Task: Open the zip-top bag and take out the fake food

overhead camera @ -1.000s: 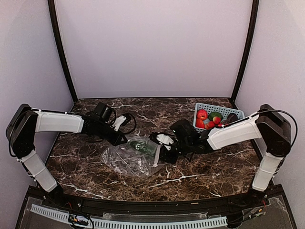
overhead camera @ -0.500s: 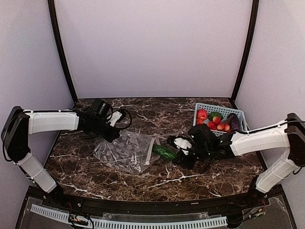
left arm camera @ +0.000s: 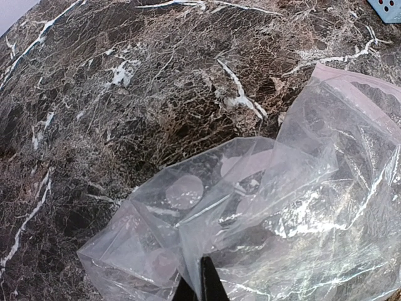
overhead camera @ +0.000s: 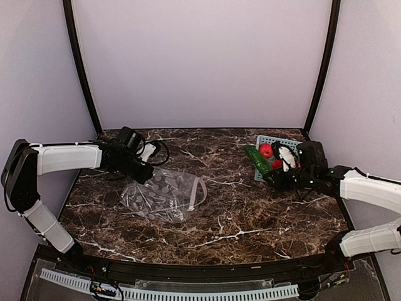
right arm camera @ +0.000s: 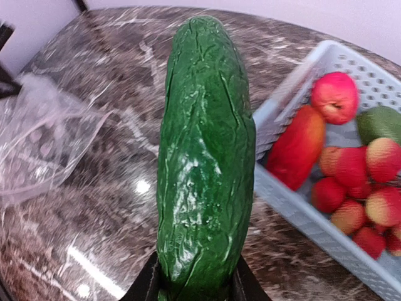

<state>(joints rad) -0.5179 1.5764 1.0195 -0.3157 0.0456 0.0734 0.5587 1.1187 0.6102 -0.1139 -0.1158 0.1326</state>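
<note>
At the left rim of the blue basket (overhead camera: 266, 137), the right gripper (right arm camera: 191, 290) clamps the base of a green fake cucumber (right arm camera: 203, 157), which hangs over the marble table (overhead camera: 250, 219) just outside the basket. Inside the basket lies other fake food (right arm camera: 335, 97), mostly red. Well left of the basket, the zip-top bag (overhead camera: 166, 194) rests on the table. The closed left gripper (left arm camera: 199, 285) pinches the bag corner farthest from the basket.

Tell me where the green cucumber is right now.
The cucumber is on the right of the top view, gripped by the right claw and held at the left edge of the blue basket.
</note>
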